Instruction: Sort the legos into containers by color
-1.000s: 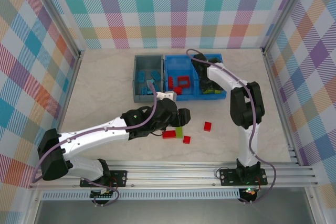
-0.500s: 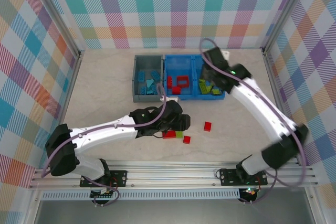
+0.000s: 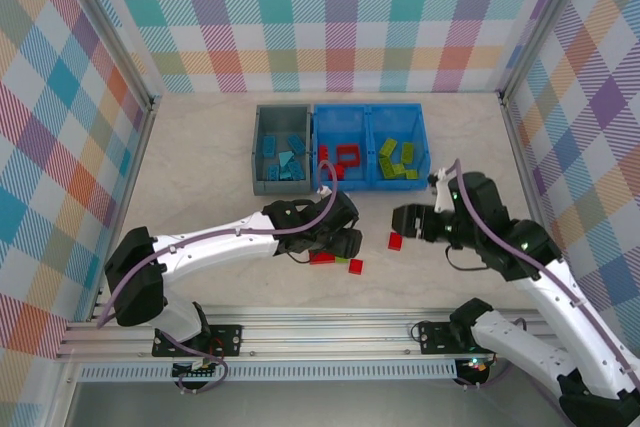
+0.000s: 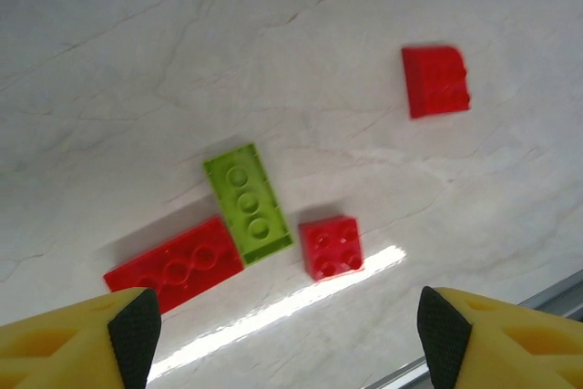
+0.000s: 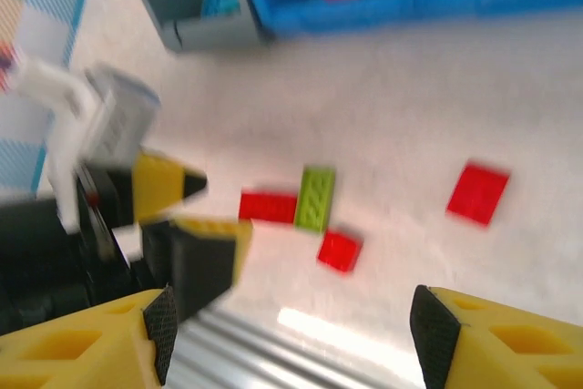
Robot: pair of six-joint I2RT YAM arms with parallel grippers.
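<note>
Three legos lie together on the table: a long red one [image 4: 173, 264], a lime green one [image 4: 248, 202] touching its end, and a small red square [image 4: 331, 246]. Another red lego [image 3: 395, 241] lies apart to the right. My left gripper [image 3: 347, 230] hangs open just above the cluster, nothing between its fingers. My right gripper [image 3: 400, 221] is open and empty high above the table near the lone red lego [image 5: 478, 193]. The grey container [image 3: 258, 162] holds light blue legos. The blue container [image 3: 370, 185] holds red legos in its left compartment and green ones in its right.
The metal rail [image 3: 330, 327] runs along the near table edge, close below the loose legos. Checked walls enclose the table on three sides. Bare tabletop [image 3: 190, 167] lies left of the bins, and more [image 3: 470, 147] to their right.
The right arm swung from over the blue container's green compartment up and back to high above the table near the lone red lego. The left gripper came down over the cluster and opened slightly.
</note>
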